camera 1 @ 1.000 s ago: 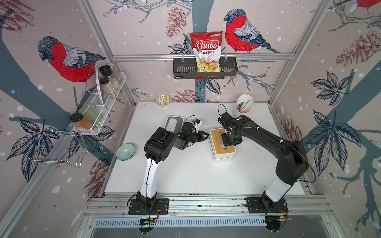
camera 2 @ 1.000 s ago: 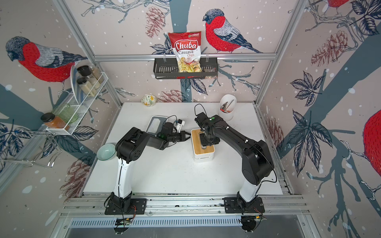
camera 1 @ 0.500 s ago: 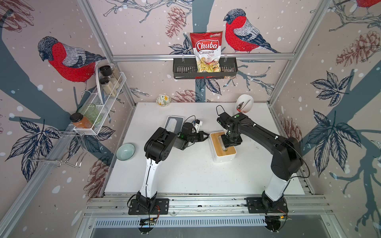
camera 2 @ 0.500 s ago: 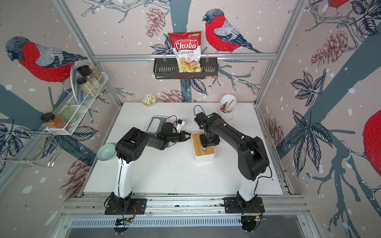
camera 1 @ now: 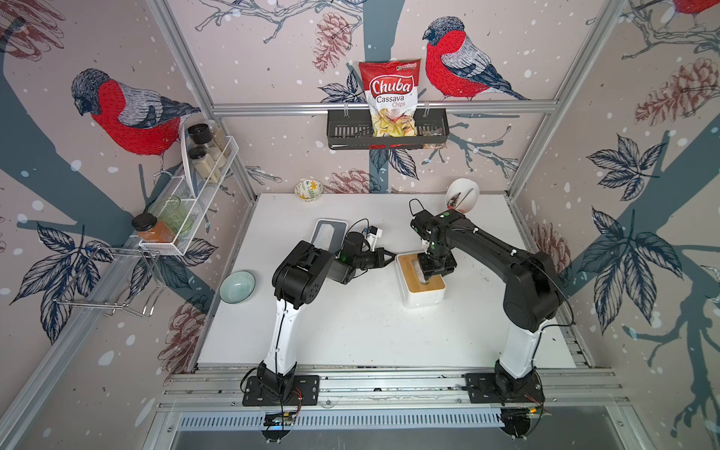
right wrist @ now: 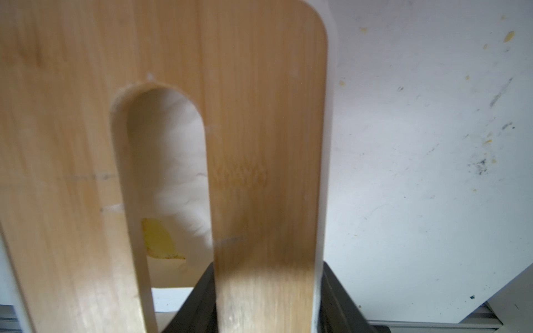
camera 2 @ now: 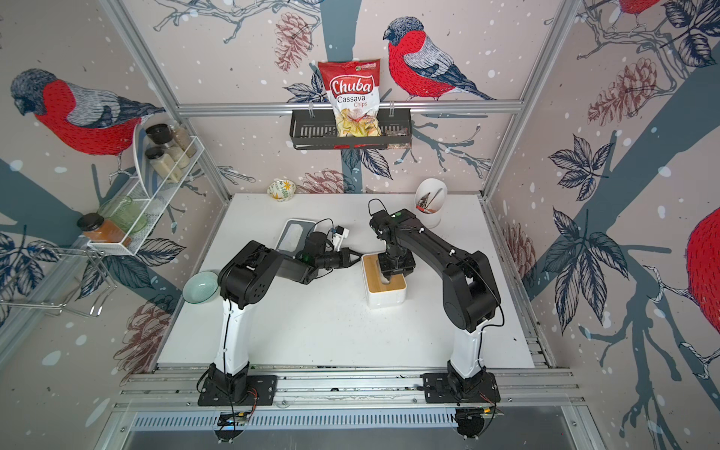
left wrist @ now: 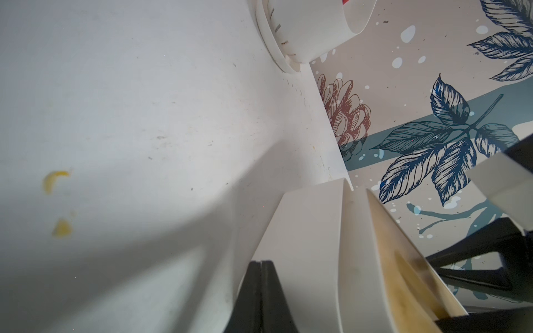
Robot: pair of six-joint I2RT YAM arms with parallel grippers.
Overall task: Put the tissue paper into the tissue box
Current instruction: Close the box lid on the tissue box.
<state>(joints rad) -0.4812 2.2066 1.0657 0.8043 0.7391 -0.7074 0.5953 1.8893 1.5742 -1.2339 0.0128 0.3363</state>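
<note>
Right end effector [camera 1: 430, 270]: black, pointing down onto the tissue box [camera 1: 422, 300]. In the right wrist view its fingers [right wrist: 199, 291] stand apart astride one strip of the wooden lid [right wrist: 259, 115], one in the slot and one outside the box wall; whether they pinch the strip cannot be told. Tissue paper [right wrist: 173, 161]: white, crumpled, inside the box, seen through the slot just ahead of the inner finger; view blurred. Yellow scrap [right wrist: 158, 239]: also within the slot opening, beside the paper. The tissue box itself: white body, rounded corners, upright on the worktop [camera 1: 350, 331], directly beneath the right end effector. Left end effector [camera 1: 389, 257]: fingers pressed together with nothing between them, tip just beside the box wall that faces the left arm; contact not clear. Tray [camera 1: 329, 235]: grey-rimmed, white contents, behind the left end effector, partly covered by that arm's wrist. Teal bowl [camera 1: 237, 286]: well out to the left of the left end effector, at the worktop's edge. White holder [camera 1: 461, 195] with utensils: beyond the right end effector, at the rear of the worktop. Small patterned bowl [camera 1: 308, 189]: rear edge, far beyond the left end effector. Chips bag [camera 1: 389, 97] in a black basket [camera 1: 343, 132]: on the back wall, farthest from both.
</note>
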